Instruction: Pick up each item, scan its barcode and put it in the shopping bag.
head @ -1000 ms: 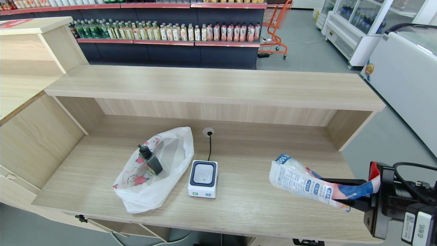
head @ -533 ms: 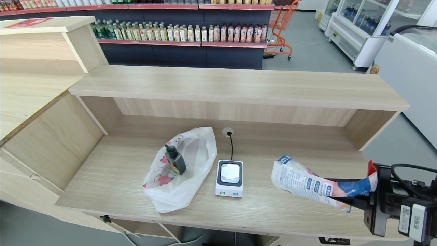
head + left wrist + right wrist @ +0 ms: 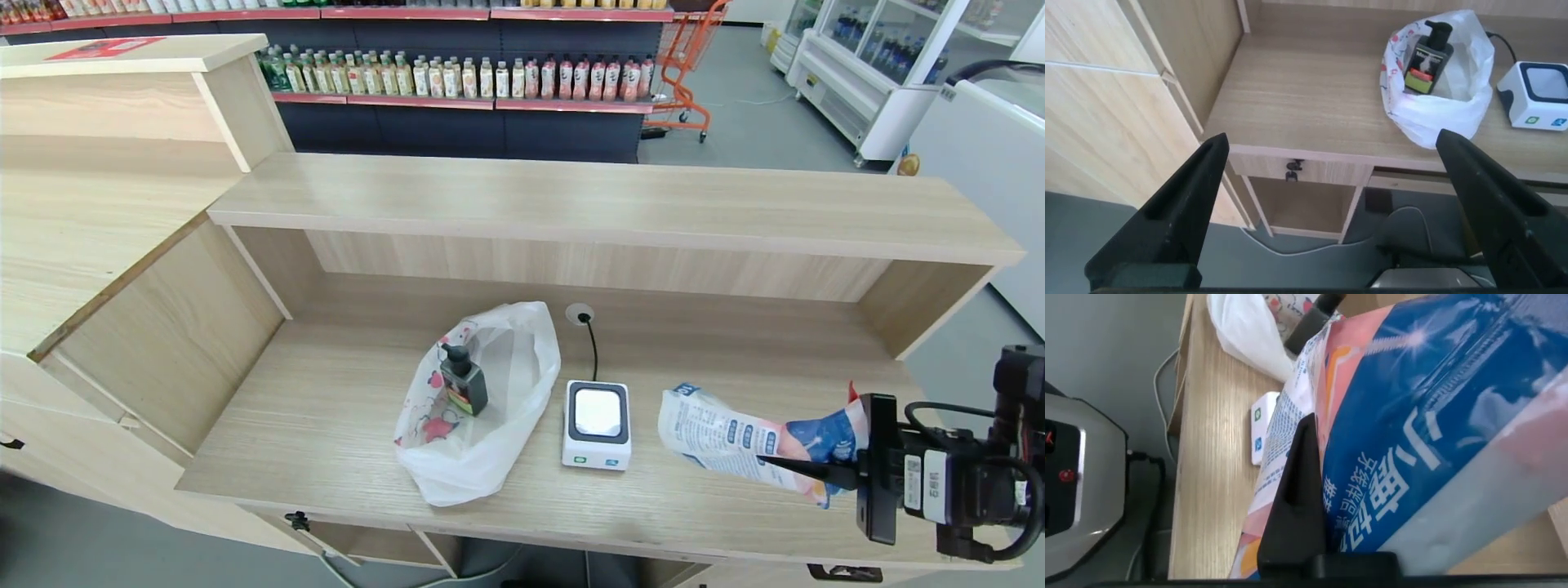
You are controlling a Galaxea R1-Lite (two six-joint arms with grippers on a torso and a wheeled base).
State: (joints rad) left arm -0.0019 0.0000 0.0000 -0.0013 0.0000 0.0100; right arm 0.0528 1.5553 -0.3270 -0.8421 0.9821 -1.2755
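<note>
My right gripper (image 3: pixel 785 459) is shut on a white, blue and red refill pouch (image 3: pixel 731 437), held well above the desk to the right of the white barcode scanner (image 3: pixel 597 423). In the right wrist view the pouch (image 3: pixel 1437 433) covers most of the picture, with one black finger (image 3: pixel 1298 498) pressed against it. The white shopping bag (image 3: pixel 490 412) lies left of the scanner with a dark pump bottle (image 3: pixel 463 382) in it. My left gripper (image 3: pixel 1331 212) hangs open in front of the counter, above desk level, well short of the bag (image 3: pixel 1445 98).
The scanner's cable (image 3: pixel 591 347) runs back to a hole in the desk. A raised counter shelf (image 3: pixel 604 200) overhangs the back of the desk, and side walls close both ends. Store shelves with bottles and an orange trolley (image 3: pixel 682 65) stand behind.
The head camera has swung, sliding the whole scene to the right in the picture. The right gripper with the pouch now sits closer to the scanner than before.
</note>
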